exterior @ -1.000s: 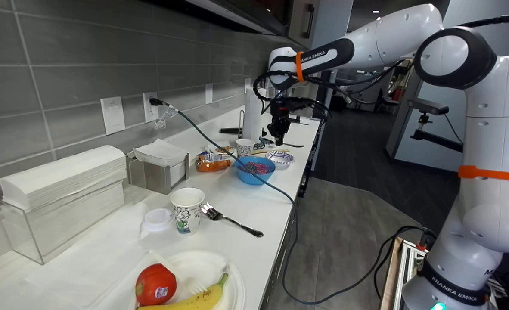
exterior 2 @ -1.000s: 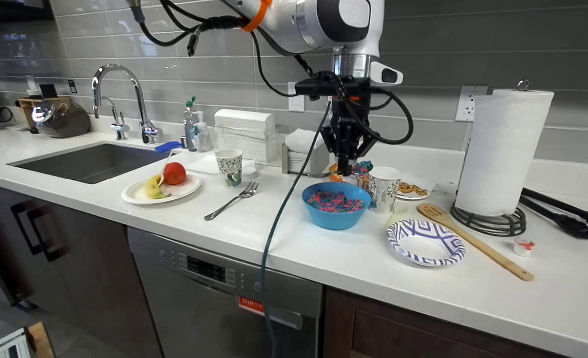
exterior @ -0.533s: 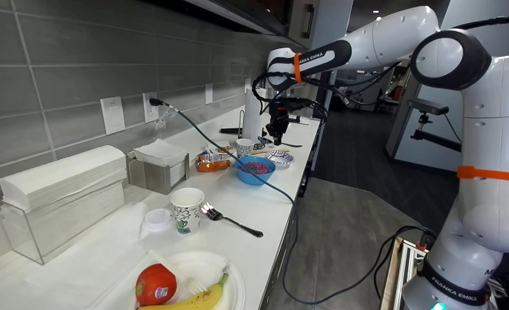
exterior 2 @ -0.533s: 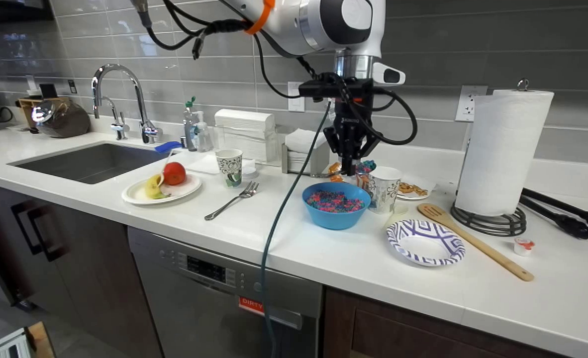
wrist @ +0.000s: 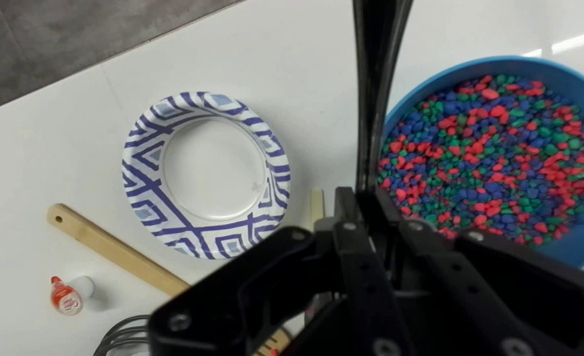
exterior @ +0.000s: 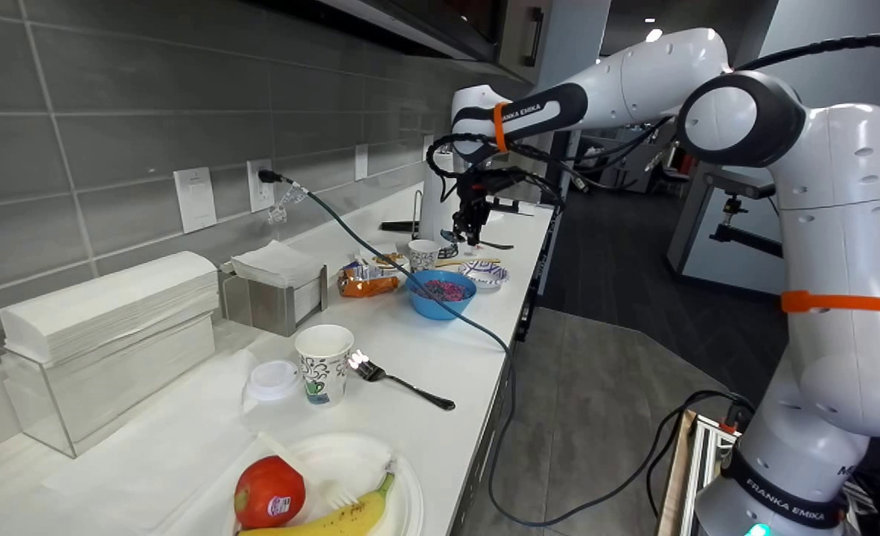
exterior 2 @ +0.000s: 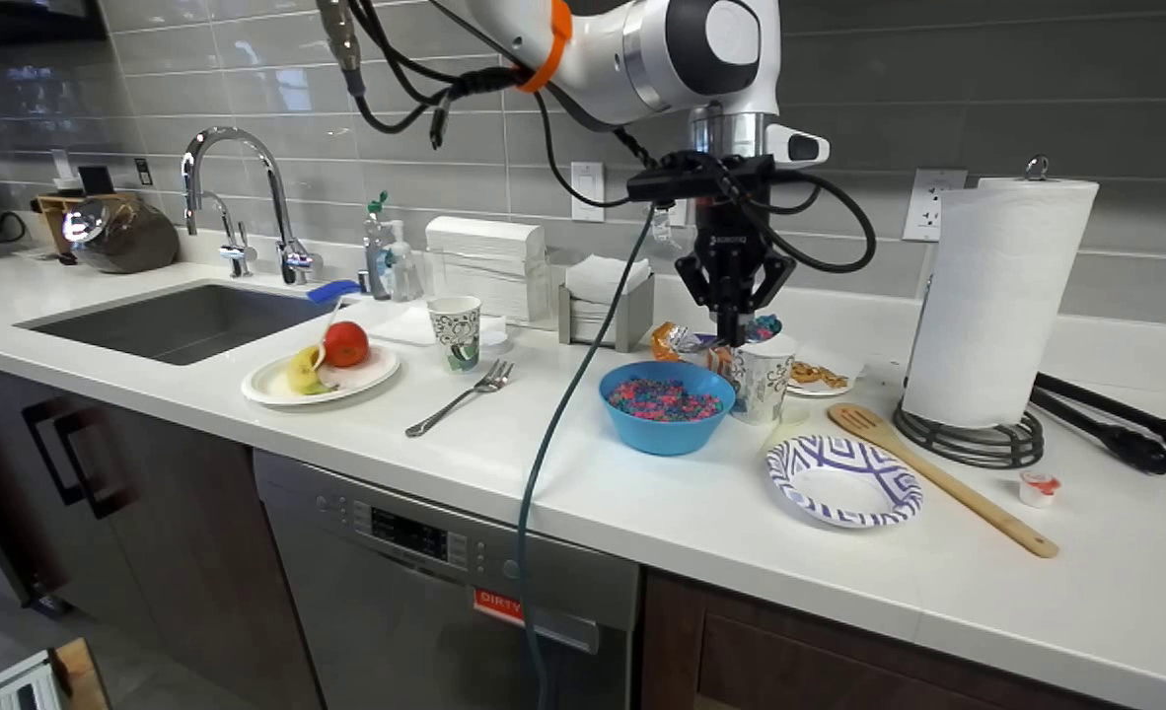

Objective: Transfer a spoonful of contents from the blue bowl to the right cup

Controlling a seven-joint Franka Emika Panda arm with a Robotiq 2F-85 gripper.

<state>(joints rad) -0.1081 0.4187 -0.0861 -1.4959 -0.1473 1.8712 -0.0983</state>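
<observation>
Gripper (exterior 2: 731, 328): clenched on the handle of a spoon (wrist: 375, 74), raised above the tabletop (exterior 2: 701, 503).
Spoon: dark handle widening toward the top of the wrist view; its loaded end is on the opposite side of the fingers in both exterior views.
Spoonful (exterior 2: 763, 327): a heap of coloured pieces on the spoon's end, showing just above the rim of the right cup (exterior 2: 765, 385) in an exterior view; whether it is straight over the opening, cannot tell.
Right cup: white with a printed pattern, upright, just beside the blue bowl (exterior 2: 667, 436).
Blue bowl: upright on the tabletop, holding red, blue and green contents (wrist: 494, 158).
Patterned bowl (wrist: 213, 168): white and purple, near the blue bowl and a slotted wooden utensil (exterior 2: 968, 498).
Second cup (exterior 2: 455, 333): upright, well apart from the blue bowl, near a plate (exterior 2: 272, 390) bearing a banana (exterior 2: 304, 372) and a red fruit (exterior 2: 346, 343).
Fork (exterior: 436, 400): lying between the plate and the blue bowl.
Paper towel roll (exterior 2: 997, 306): upright near the slotted wooden utensil.
</observation>
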